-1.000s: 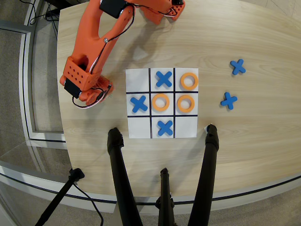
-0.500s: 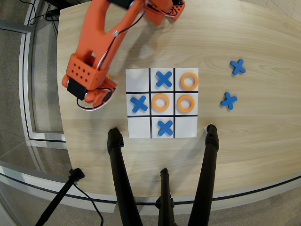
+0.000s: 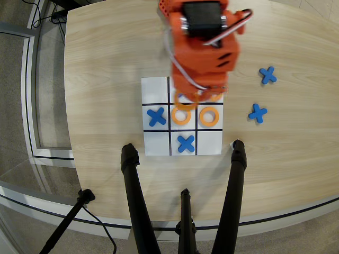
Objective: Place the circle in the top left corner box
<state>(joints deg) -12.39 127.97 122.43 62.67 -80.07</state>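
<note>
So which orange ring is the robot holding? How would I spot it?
Find the white grid sheet in the middle of the wooden table. Look at its top row, under the big orange arm. One orange ring hangs there from the end effector, partly covering the blue X beneath, while the other rings, like the middle one, lie flat inside their squares.

orange circle (image 3: pixel 188 99), white black-lined sheet (image 3: pixel 156 143), blue crosses (image 3: pixel 186 143), orange arm (image 3: pixel 204 47)

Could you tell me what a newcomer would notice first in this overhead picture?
The orange arm dominates the top centre, its tool carrying an orange circle above the white grid sheet. Blue X pieces and orange rings fill several cells; two more X pieces lie right.
</note>
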